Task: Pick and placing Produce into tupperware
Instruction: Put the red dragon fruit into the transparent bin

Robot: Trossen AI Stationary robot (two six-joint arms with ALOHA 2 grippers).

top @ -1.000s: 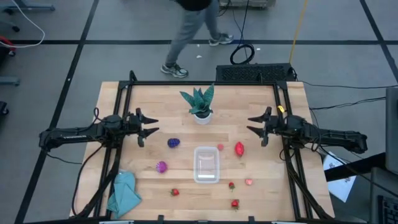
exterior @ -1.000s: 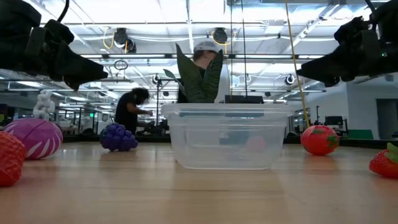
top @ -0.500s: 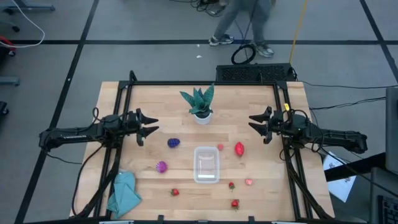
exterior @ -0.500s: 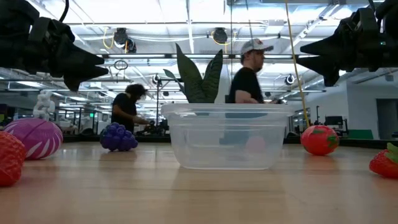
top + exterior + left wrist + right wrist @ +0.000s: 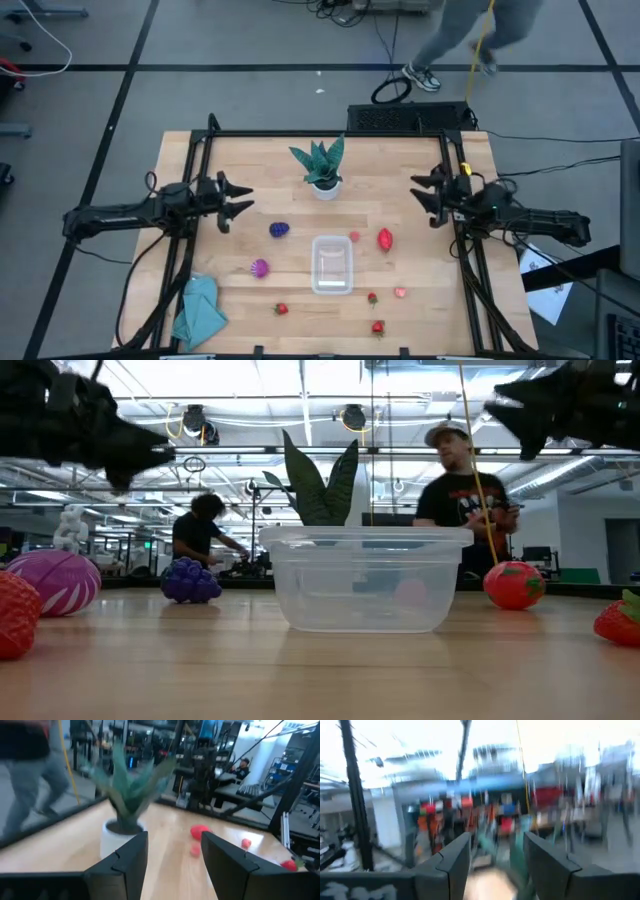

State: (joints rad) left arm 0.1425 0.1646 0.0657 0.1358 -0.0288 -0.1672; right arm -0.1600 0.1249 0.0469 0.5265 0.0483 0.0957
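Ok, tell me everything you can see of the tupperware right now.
The tupperware is a small clear plastic container, rectangular with rounded corners and a thicker rim, standing upright and lidless near the middle of the wooden table. It looks empty; the pink shape seen through its wall in the low view seems to be a fruit behind it. Nothing touches it but the table; the pale pink piece lies just off one corner.

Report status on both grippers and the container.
Left gripper and right gripper open, empty, above table. Clear rectangular plastic container empty, toy fruits around it. Nothing blocking.
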